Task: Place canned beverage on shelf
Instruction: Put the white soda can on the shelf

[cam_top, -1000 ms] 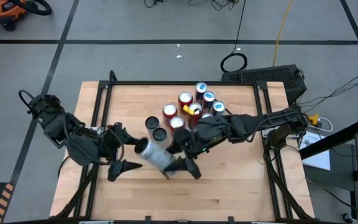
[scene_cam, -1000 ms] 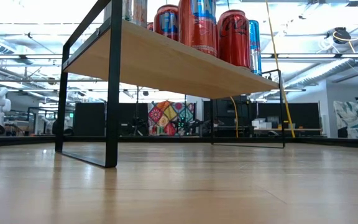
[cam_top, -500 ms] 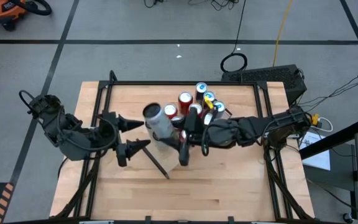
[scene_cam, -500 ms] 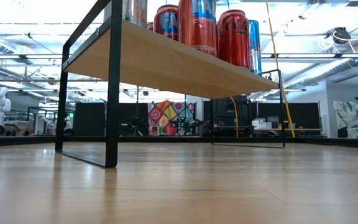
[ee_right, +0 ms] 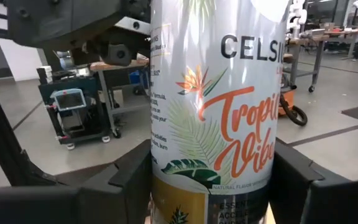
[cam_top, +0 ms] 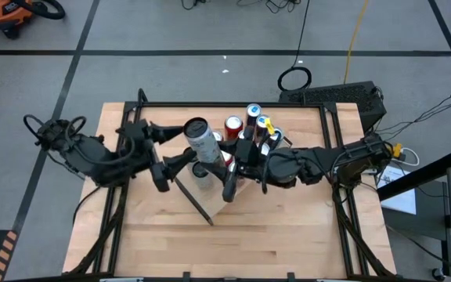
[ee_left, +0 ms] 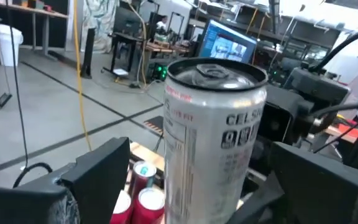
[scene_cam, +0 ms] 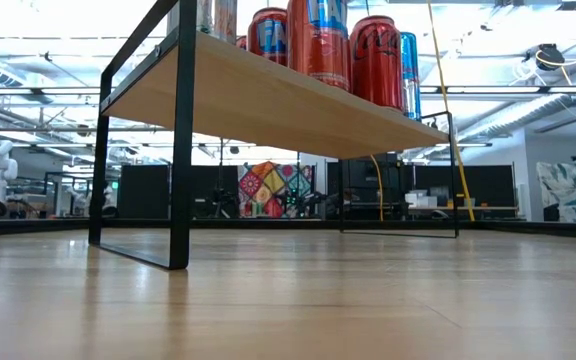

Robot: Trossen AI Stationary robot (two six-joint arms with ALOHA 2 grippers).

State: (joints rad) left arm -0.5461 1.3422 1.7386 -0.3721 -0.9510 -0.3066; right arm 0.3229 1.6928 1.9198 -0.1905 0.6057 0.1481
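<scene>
The right gripper (cam_top: pixel 227 174) is clamped on the lower body of a tall white can (cam_top: pixel 200 139), its two dark fingers (ee_right: pixel 129 174) pressed against either side of the printed wall in the right wrist view, where the can (ee_right: pixel 219 106) fills the middle and its top and base are cut off. In the high view the can stands roughly upright above the shelf (cam_top: pixel 304 196), just at the 9 o'clock side of the cluster of cans (cam_top: pixel 245 129) already standing there. The left gripper (cam_top: pixel 171 145) sits at 9 o'clock of the held can with its fingers spread wide to either side of it; in the left wrist view the can (ee_left: pixel 213 137) rises between the two dark fingers (ee_left: pixel 92 177) with a gap showing on both sides, so they do not appear to touch it. Whether the can's base rests on the board or hangs above it cannot be told, since the right arm covers it. The low view shows only the shelf's underside (scene_cam: pixel 268 105), its black bracket (scene_cam: pixel 181 140) and a few red cans (scene_cam: pixel 318 40) cut off at the top edge; neither gripper appears there.
</scene>
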